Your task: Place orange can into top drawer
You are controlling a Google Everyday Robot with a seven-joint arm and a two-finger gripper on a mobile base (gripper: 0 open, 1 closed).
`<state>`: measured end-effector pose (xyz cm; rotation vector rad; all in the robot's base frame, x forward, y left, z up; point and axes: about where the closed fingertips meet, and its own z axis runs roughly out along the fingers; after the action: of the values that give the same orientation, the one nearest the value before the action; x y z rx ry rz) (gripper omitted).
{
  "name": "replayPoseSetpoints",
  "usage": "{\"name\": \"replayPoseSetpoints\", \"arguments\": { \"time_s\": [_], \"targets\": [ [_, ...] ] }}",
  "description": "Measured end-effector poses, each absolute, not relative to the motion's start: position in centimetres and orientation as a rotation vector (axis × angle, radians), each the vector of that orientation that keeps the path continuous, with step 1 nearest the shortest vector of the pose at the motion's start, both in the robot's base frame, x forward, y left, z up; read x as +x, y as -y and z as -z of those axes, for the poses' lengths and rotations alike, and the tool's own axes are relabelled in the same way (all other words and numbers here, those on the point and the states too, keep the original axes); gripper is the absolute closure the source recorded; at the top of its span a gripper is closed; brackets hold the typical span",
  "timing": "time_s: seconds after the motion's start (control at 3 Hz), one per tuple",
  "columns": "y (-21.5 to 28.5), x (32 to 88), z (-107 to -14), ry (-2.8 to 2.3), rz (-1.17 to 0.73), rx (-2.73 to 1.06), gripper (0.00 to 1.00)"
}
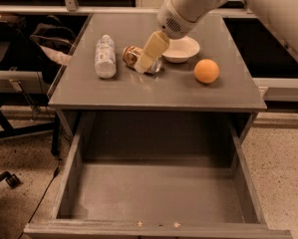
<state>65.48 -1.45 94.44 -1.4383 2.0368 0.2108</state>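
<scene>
While can (130,55) lies on tabletop (213,92), upper centre, my gripper (144,63) over it, grasp untellable; drawer (158,195) open, lift and placing undone.

1 high front view, angled down; top drawer (158,195) nearest, hand (146,62) beyond.

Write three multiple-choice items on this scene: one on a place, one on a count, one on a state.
1. Where does the can lie?
A. on the cabinet top, between bottle and bowl
B. on the floor
C. inside the bowl

2. How many things are on the cabinet top?
A. two
B. four
C. six

3. The drawer is:
A. shut
B. pulled open
C. taken out

Key:
1 A: the gripper is at the can there.
2 B: bottle, can, bowl and orange.
3 B: its bottom shows in full.
</scene>
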Motion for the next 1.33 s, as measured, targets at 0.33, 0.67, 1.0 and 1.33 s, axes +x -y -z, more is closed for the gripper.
{"name": "replayPoseSetpoints", "arguments": {
  "time_s": [0.33, 0.67, 1.0, 1.33],
  "targets": [
    [-1.3, 67.0, -91.7, -2.074, -0.233, -1.506, 0.0],
    [-1.3, 67.0, -91.8, -2.074, -0.233, -1.505, 0.0],
    [-0.9, 67.9, -92.0, -2.072, -0.229, -1.467, 0.0],
    [0.1, 69.4, -92.3, -2.078, -0.224, -1.406, 0.0]
  ]
}}
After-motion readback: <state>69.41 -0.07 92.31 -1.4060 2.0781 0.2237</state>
